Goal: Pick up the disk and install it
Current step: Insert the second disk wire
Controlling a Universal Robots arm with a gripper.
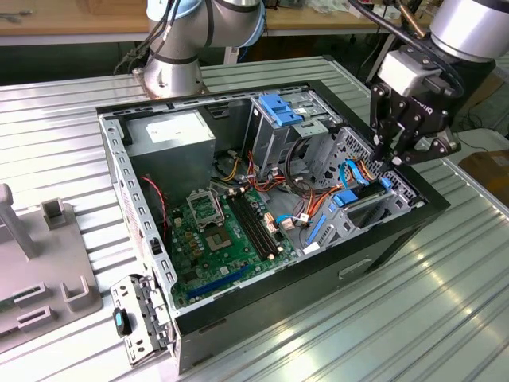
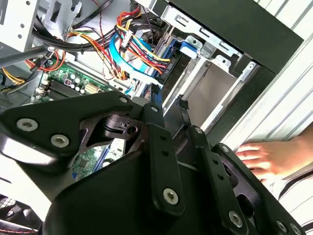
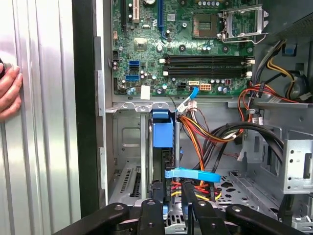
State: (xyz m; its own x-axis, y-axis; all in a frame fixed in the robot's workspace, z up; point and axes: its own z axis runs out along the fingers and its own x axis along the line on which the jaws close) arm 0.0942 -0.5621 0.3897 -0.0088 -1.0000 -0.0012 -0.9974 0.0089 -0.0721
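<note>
One ribbed metal table [image 1: 445, 302] | open computer case [image 1: 382, 239] | fingers [image 1: 387, 153] narrow over disk [image 1: 367, 195] | wooden bench [image 1: 71, 20] behind

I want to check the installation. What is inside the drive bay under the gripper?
The disk stands on edge in the drive bay, its blue carrier end showing. The gripper and cables cover its lower part.
</note>
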